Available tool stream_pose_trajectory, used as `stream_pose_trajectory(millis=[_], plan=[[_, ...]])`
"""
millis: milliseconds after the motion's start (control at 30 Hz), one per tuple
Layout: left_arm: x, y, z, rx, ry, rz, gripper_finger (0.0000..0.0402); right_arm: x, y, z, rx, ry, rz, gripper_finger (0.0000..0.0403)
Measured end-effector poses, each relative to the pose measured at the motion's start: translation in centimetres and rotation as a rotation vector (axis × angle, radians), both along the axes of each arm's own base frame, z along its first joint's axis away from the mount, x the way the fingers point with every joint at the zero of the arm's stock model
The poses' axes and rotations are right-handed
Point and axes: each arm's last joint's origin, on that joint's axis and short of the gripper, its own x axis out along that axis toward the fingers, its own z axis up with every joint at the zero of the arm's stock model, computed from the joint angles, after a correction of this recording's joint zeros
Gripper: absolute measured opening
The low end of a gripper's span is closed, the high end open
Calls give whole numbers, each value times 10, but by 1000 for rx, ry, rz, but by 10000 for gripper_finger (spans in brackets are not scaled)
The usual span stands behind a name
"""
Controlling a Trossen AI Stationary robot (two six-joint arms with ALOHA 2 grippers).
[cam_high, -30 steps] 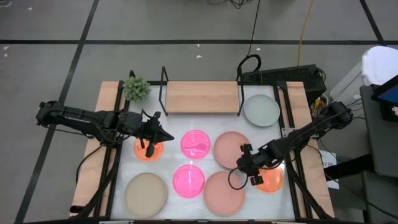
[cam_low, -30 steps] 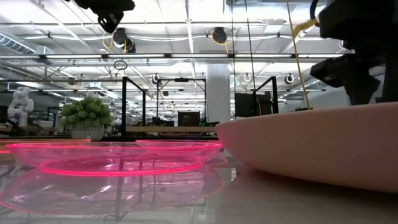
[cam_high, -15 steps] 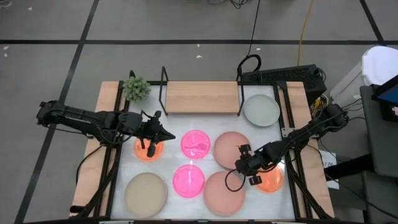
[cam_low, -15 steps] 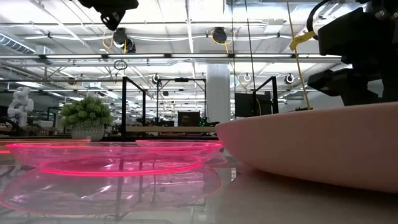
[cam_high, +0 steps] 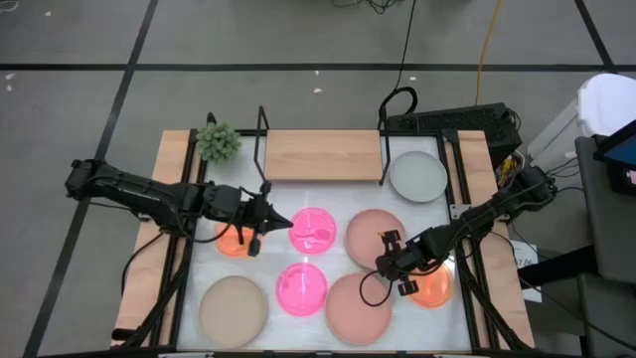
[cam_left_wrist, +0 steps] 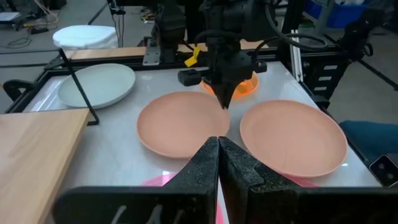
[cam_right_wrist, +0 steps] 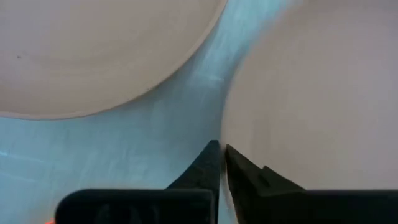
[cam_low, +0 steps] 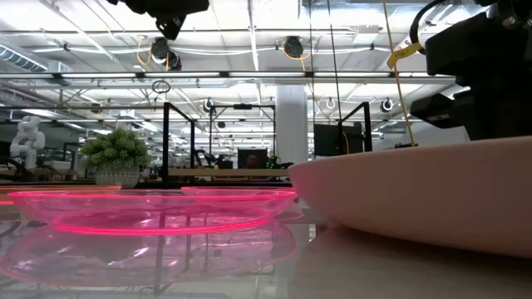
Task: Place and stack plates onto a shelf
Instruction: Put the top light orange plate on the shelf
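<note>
right hand closed, tips between two pink plates.

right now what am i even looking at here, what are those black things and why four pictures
Two robot arms work at a white table. One picture looks straight down, one looks level across the tabletop, and two come from cameras on the arms' wrists. The left gripper hangs, shut and empty, beside an orange plate. The right gripper, also shut and empty, sits low between two dusty pink plates. Hot pink, beige and grey plates lie around. The wooden shelf at the back holds none so far.
</note>
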Motion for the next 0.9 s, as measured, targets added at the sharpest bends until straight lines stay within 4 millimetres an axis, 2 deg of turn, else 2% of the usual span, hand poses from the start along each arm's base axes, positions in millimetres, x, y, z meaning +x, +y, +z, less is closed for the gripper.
stream_pose_trajectory(millis=[300, 467, 567, 733, 900], plan=[[1, 0, 1, 28, -19, -6, 15, 0, -3, 5, -87, -59, 35, 2], [1, 2, 1, 57, -22, 48, 18, 4, -2, 23, -105, -138, 56, 1], [1, 2, 1, 51, -22, 57, 38, 8, 0, 35, -103, -159, 71, 1], [2, 0, 3, 54, -48, 48, 96, 16, 3, 56, -142, -214, 80, 1], [6, -12, 3, 85, -83, -7, 133, 24, 6, 74, -178, -273, 119, 1]])
